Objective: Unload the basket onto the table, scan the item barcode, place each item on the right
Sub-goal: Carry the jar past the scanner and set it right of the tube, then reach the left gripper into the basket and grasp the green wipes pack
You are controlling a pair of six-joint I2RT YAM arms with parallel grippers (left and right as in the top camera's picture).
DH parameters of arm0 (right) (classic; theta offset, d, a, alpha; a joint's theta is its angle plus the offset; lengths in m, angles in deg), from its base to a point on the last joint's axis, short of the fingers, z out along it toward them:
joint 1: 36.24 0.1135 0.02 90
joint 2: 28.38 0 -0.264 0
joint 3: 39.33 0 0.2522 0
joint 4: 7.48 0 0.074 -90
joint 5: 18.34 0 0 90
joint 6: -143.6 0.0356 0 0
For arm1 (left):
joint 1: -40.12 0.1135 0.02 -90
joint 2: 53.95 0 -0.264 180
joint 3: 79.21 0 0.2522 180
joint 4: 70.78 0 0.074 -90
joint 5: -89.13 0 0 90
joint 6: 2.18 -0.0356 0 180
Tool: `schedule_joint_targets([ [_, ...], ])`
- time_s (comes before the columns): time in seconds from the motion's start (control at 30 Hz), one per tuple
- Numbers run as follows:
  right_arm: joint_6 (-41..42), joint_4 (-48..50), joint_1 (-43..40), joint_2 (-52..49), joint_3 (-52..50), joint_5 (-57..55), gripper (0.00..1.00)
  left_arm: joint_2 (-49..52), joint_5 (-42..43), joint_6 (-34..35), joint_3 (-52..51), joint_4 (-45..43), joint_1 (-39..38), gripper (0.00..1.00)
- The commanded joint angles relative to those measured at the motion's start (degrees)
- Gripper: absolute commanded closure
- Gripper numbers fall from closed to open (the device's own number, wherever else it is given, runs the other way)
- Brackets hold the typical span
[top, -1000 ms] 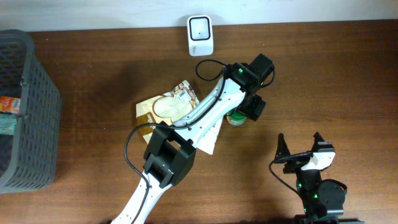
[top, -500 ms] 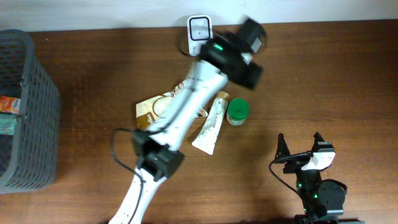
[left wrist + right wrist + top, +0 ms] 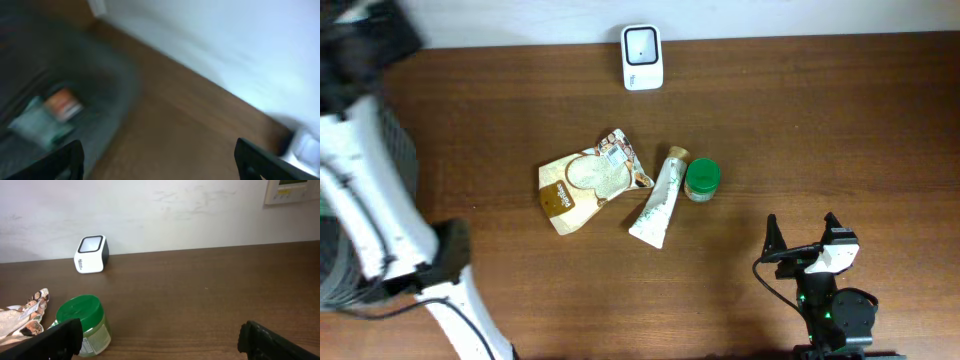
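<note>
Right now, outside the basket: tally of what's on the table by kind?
Pouch: 1
Tube: 1
Green-lidded jar: 1
Barcode scanner: 1
Total: 4

Green-capped jar (image 3: 702,180) upright beside tube (image 3: 657,200)
</note>
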Motion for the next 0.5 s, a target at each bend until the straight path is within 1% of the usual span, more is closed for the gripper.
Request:
schedule_joint_targets([
  [0.0, 0.4, 0.1, 0.5, 0.4, -0.5, 0.3, 0.02, -0.4, -0.6, 10.6, -2.6, 2.1, 9.8, 0.05],
  [0.17, 0.4, 0.1, 0.5, 0.4, -0.5, 0.3, 0.02, -0.4, 0.1, 10.8, -11.0, 2.1, 19.6, 0.06],
  [0.27, 0.4, 0.1, 0.5, 0.4, -0.5, 0.3, 0.02, -0.4, 0.3, 11.5, -17.0, 1.8, 22.8, 0.06],
  [0.47, 0.4, 0.1, 0.5, 0.4, -0.5, 0.3, 0.02, -0.4, 0.2, 11.5, -31.8, -3.2, 27.3, 0.06],
])
